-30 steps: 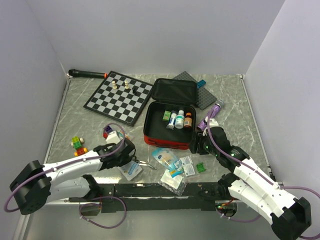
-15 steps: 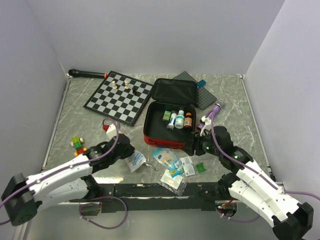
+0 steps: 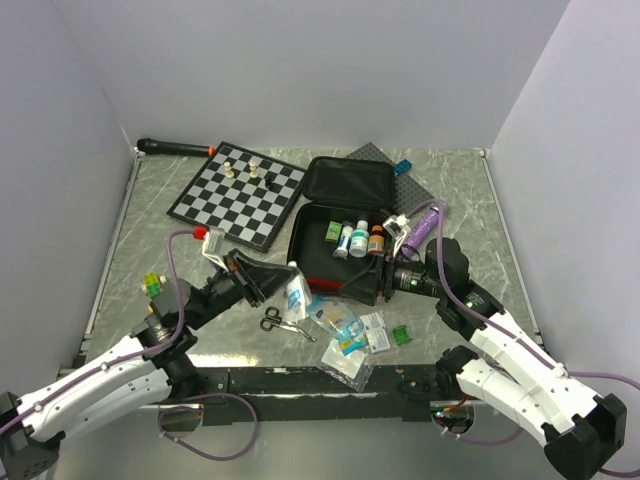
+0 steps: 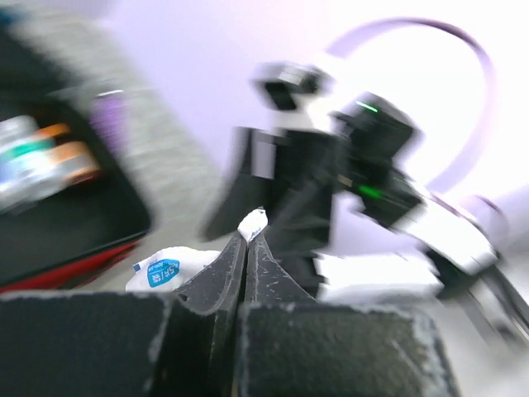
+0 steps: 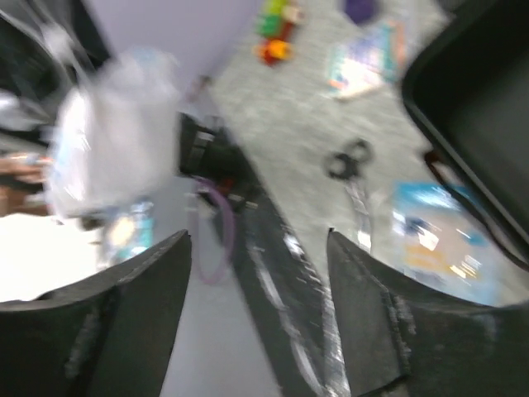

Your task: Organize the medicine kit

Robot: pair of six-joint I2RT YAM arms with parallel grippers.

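Open medicine kit [image 3: 318,258] mid-table, both arms reaching its near edge.
The left gripper [image 3: 278,281], its arm stretched high from the near left, pinches a white sachet [image 3: 295,291] at the kit's near-left corner. The right gripper [image 3: 384,279], jaws apart and empty, points left at the near-right corner.

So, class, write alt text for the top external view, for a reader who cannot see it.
The left gripper pinches a white packet beside the open red medicine kit, which holds small bottles; the right gripper hangs open at the kit's front right corner. Scissors and loose packets lie in front.
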